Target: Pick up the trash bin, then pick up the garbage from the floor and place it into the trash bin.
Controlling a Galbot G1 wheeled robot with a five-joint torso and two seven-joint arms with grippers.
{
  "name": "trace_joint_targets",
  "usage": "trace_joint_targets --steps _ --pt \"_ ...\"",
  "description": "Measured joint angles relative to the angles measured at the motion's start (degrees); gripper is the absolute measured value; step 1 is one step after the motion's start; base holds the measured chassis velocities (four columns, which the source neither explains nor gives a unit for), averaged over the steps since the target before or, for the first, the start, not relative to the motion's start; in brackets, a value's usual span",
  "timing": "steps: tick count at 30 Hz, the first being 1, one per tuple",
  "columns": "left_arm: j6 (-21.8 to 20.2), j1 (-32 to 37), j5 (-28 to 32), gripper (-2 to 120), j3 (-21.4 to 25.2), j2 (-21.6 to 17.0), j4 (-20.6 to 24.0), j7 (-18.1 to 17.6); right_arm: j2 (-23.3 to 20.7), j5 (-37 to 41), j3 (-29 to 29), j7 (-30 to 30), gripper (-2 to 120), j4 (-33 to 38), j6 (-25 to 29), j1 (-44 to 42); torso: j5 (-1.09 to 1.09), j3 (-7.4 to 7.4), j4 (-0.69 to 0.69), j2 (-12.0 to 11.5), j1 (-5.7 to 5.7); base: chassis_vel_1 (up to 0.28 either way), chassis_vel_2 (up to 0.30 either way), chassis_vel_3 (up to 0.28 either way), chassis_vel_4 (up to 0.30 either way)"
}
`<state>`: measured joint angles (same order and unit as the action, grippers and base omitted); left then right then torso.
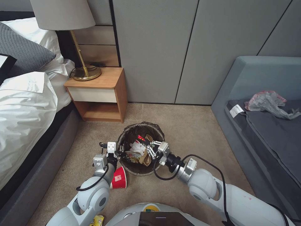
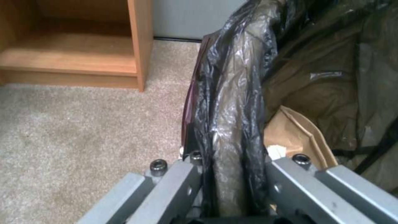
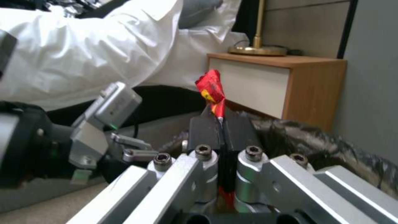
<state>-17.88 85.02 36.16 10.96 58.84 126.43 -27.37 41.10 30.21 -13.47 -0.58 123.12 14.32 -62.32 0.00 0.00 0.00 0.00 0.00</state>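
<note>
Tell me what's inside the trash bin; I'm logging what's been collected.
Inside the trash bin: a white tissue wad, a brown paper bag and a printed wrapper. Anything beneath them is covered.

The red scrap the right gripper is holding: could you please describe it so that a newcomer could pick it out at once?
Start at the wooden nightstand; on the carpet before it stands the trash bin, dark-lined. Over its opening the right gripper pinches a small red wrapper scrap with yellow print. Unlike the paper bag and tissue below, it sticks up from shut fingers.

Bag-lined trash bin [image 1: 141,150] upright on carpet — litter-filled; red cup [image 1: 118,179] beside.
</note>
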Motion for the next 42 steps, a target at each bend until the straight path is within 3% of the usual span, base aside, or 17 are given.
trace_joint_targets --steps 4,10,20,23,29,32,36,39,42 --pt "0.0 0.0 0.0 0 0.0 0.0 0.1 0.0 0.7 -0.5 -1.1 0.1 2 -1.4 0.0 0.2 0.00 0.00 0.00 0.0 0.00 0.000 0.000 0.000 0.000" --pt "0.1 0.0 0.0 0 0.1 -0.2 0.4 0.0 1.8 -1.8 -3.4 1.4 26 -4.1 0.0 1.6 0.00 0.00 0.00 0.0 0.00 0.000 0.000 0.000 0.000" --pt "0.2 0.1 0.1 0 0.1 -0.1 0.5 0.0 2.6 -2.6 -4.4 3.0 57 -5.0 -0.9 2.2 0.00 0.00 0.00 0.0 0.00 0.000 0.000 0.000 0.000" --pt "0.2 0.0 0.0 0 0.0 0.0 0.2 0.0 2.5 -2.6 -4.5 3.3 73 -5.0 -1.1 2.2 0.00 0.00 0.00 0.0 0.00 0.000 0.000 0.000 0.000" --pt "0.3 -0.2 0.0 0 0.0 0.0 -0.1 0.0 2.4 -2.6 -4.2 3.7 89 -4.8 -1.1 2.2 0.00 0.00 0.00 0.0 0.00 0.000 0.000 0.000 0.000" --pt "0.3 -0.3 0.1 0 0.1 0.1 -0.3 0.0 1.7 -1.4 -0.5 3.8 99 -1.6 -0.9 1.5 0.00 0.00 0.00 0.0 0.00 0.000 0.000 0.000 0.000" --pt "0.4 -0.3 0.1 0 0.2 0.1 -0.3 0.0 1.0 1.3 3.8 5.6 100 2.6 -1.0 1.3 0.00 0.00 0.00 0.0 0.00 0.000 0.000 0.000 0.000" --pt "0.6 -0.1 -0.3 0 0.2 0.3 -0.4 0.1 1.4 4.3 11.6 11.6 100 7.2 -3.4 1.3 0.00 0.00 0.01 0.0 0.00 0.000 0.000 0.000 0.000" --pt "0.8 0.1 -0.6 0 0.3 0.4 -0.4 0.1 2.3 4.6 16.3 13.8 100 8.5 -5.2 -0.7 0.00 0.00 0.00 0.0 0.00 0.000 0.000 0.000 0.000"
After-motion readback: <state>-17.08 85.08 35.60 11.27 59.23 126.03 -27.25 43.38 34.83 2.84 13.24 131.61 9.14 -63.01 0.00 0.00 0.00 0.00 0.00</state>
